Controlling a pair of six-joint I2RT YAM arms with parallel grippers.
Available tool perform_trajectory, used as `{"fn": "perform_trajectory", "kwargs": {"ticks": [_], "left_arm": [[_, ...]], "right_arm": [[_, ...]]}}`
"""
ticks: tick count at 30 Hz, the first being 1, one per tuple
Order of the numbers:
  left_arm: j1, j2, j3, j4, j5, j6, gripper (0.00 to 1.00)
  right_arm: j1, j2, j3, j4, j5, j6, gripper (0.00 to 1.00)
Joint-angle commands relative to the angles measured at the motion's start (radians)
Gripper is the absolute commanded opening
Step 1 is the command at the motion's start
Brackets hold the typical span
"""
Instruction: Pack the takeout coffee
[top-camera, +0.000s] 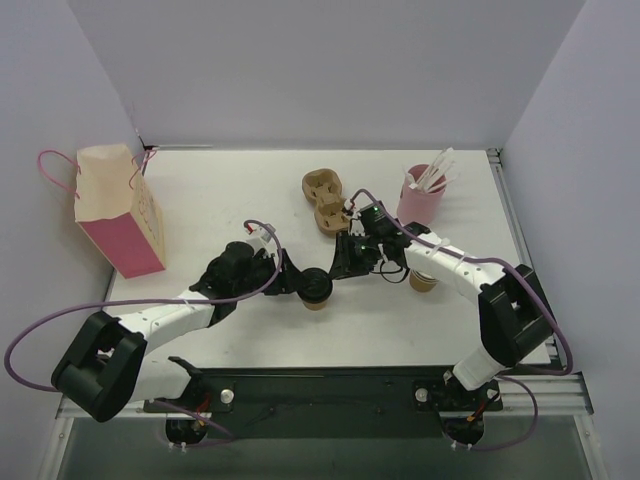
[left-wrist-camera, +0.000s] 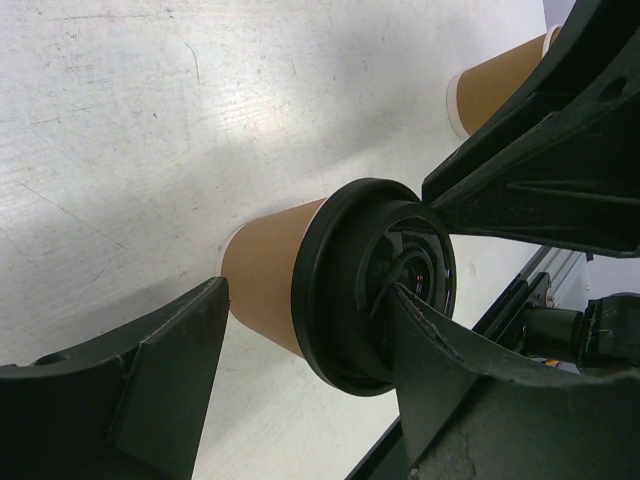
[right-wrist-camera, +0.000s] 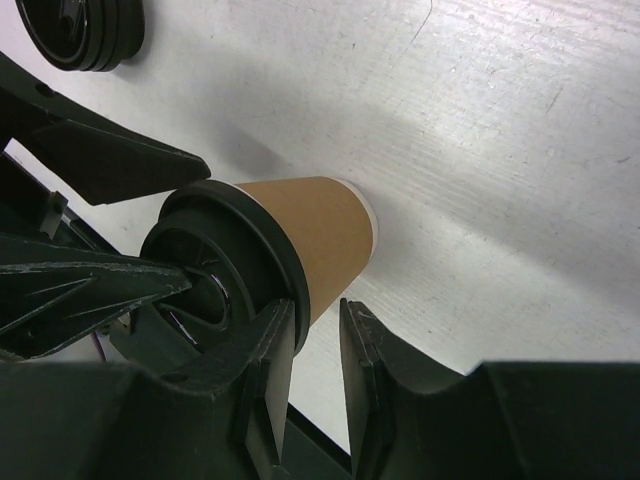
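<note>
A kraft-brown takeout cup with a black lid (top-camera: 318, 291) stands on the white table near the front middle. It also shows in the left wrist view (left-wrist-camera: 270, 285) and the right wrist view (right-wrist-camera: 315, 230). My left gripper (top-camera: 304, 284) is open, with the cup between its fingertips (left-wrist-camera: 308, 300). My right gripper (top-camera: 347, 264) has its jaws nearly together with nothing between them, and its tips (right-wrist-camera: 317, 315) rest against the lid's rim. A second brown cup (top-camera: 424, 281) stands under my right arm and also shows in the left wrist view (left-wrist-camera: 500, 85). The pink and cream paper bag (top-camera: 115, 205) stands open at the far left.
A brown pulp two-hole tray (top-camera: 327, 198) lies at the back middle. A pink cup with white sticks (top-camera: 425, 192) stands to its right. A loose black lid (right-wrist-camera: 85, 35) lies on the table beyond the cup. The table's front edge and rail are close in front of the cup.
</note>
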Motion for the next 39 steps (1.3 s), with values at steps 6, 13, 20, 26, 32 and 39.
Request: {"fn": "perform_trajectory", "kwargs": {"ticks": [6, 13, 20, 26, 32, 39], "left_arm": [[0.003, 0.040, -0.039, -0.080, -0.067, 0.057, 0.72], [0.003, 0.044, -0.059, -0.070, -0.071, 0.055, 0.72], [0.002, 0.046, -0.072, -0.060, -0.081, 0.049, 0.72], [0.000, 0.032, -0.072, -0.056, -0.062, 0.020, 0.72], [0.000, -0.029, -0.035, -0.077, -0.024, -0.035, 0.73], [0.003, -0.087, 0.079, -0.105, 0.054, -0.070, 0.78]], "right_arm": [[0.046, 0.040, 0.003, -0.006, 0.036, 0.012, 0.24], [0.054, 0.058, -0.091, -0.046, 0.178, -0.001, 0.22], [0.080, 0.053, -0.175, -0.043, 0.267, 0.008, 0.20], [0.056, 0.004, -0.036, -0.061, 0.186, 0.001, 0.22], [0.039, -0.063, 0.084, -0.101, 0.167, 0.025, 0.38], [0.057, -0.112, 0.052, -0.040, 0.162, 0.102, 0.56]]}}
